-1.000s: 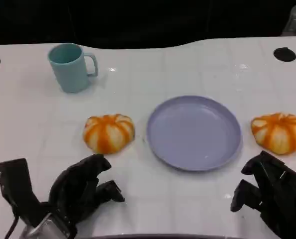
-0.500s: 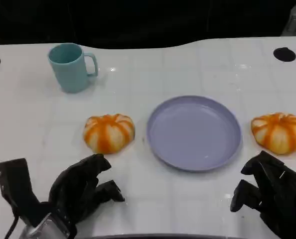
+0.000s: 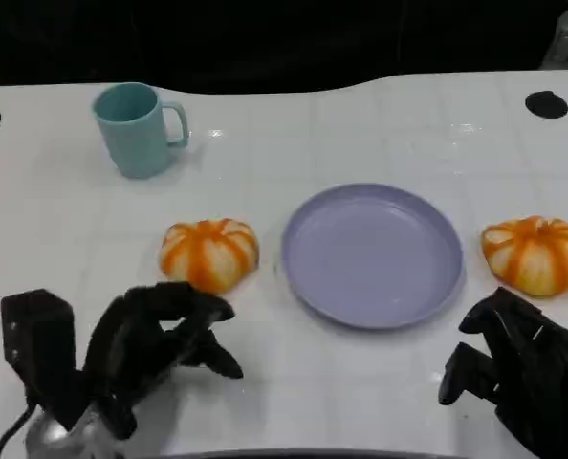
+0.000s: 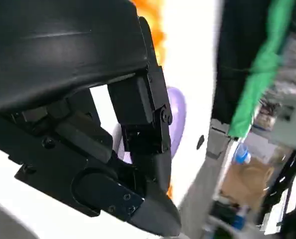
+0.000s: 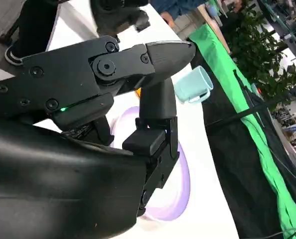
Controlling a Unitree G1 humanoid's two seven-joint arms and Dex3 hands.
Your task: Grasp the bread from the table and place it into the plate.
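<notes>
Bread, two pieces: round domed buns, orange with pale cream stripes running from the crown, pumpkin-like. Left bun (image 3: 208,254) lies on the white table (image 3: 64,229), just beside the plate's left rim, not touching. Right bun (image 3: 535,252) lies off the plate's right rim, near the table's right side.

Far left, toward the back: teal mug (image 3: 136,129), upright, handle to the right, well apart from everything else.

Left hand (image 3: 160,339) hovers near the front edge, below the left bun; fingers spread and curled forward, holding nothing, tips short of the bun.

Centre: lavender plate (image 3: 372,254), round, shallow, smooth raised rim, nothing on it. Bare table lies between plate and front edge.

Right hand (image 3: 513,368) at lower right, below the right bun; fingers apart, holding nothing.

Table surface glossy, faint grid lines, dark round hole (image 3: 546,104) at the back right corner.
</notes>
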